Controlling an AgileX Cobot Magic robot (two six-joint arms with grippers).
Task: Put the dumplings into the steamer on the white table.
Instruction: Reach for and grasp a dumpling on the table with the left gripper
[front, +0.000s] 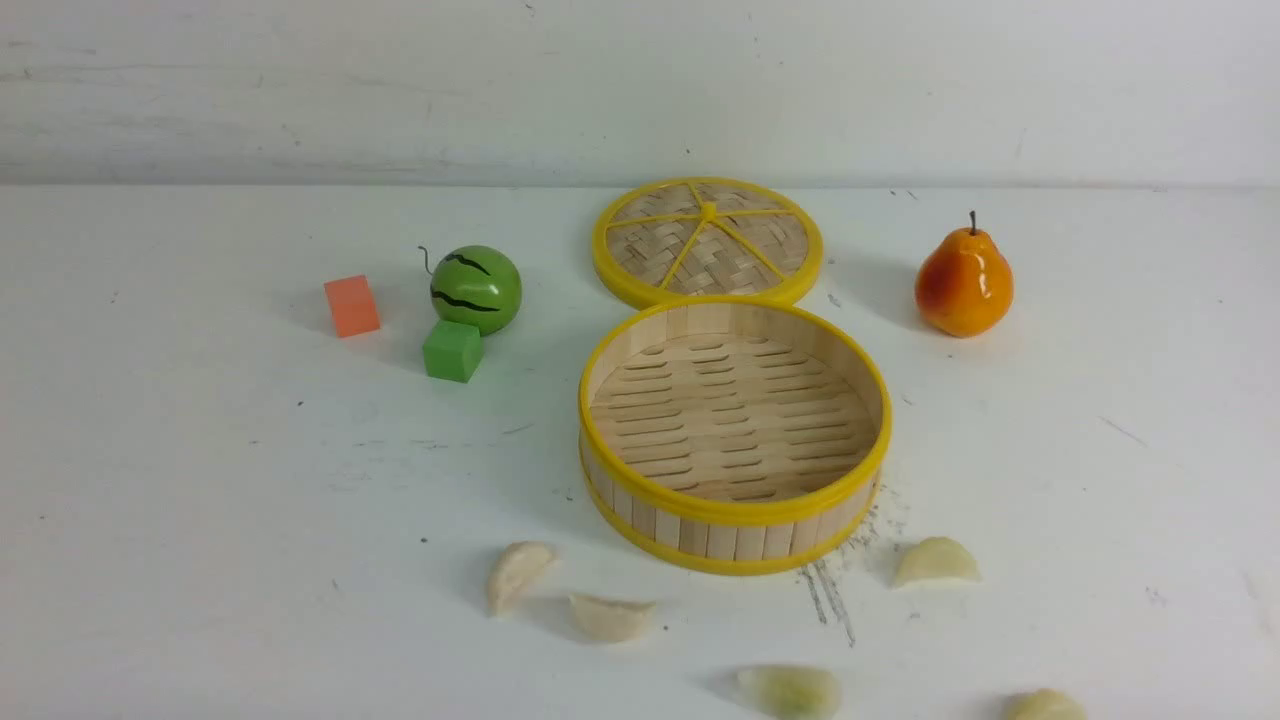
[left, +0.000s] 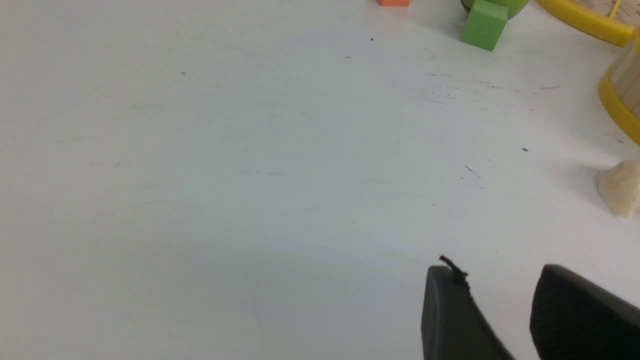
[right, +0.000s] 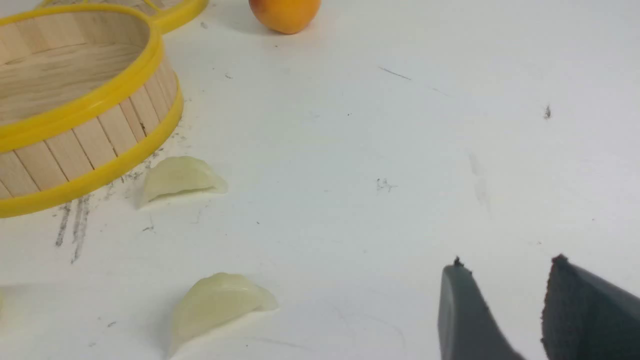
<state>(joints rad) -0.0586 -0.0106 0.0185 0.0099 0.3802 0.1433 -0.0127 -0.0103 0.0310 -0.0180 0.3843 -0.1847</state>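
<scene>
The round bamboo steamer (front: 735, 500) with yellow rims stands in the middle of the white table (front: 200, 520), and nothing lies on its slatted floor. Several pale dumplings lie on the table in front of it: one (front: 517, 572) at front left, one (front: 610, 616) beside it, one (front: 935, 562) at front right, and two at the near edge (front: 792, 690) (front: 1043, 706). Neither arm shows in the front view. My left gripper (left: 497, 275) is open over bare table, a dumpling (left: 620, 187) off to its side. My right gripper (right: 507, 267) is open, apart from two dumplings (right: 180, 177) (right: 217, 305).
The flat woven lid (front: 707, 242) lies behind the steamer. A pear (front: 963, 280) stands at the back right. A green striped ball (front: 476, 288), a green cube (front: 452, 350) and an orange cube (front: 351, 306) sit at the back left. Dark scratches (front: 830, 590) mark the table.
</scene>
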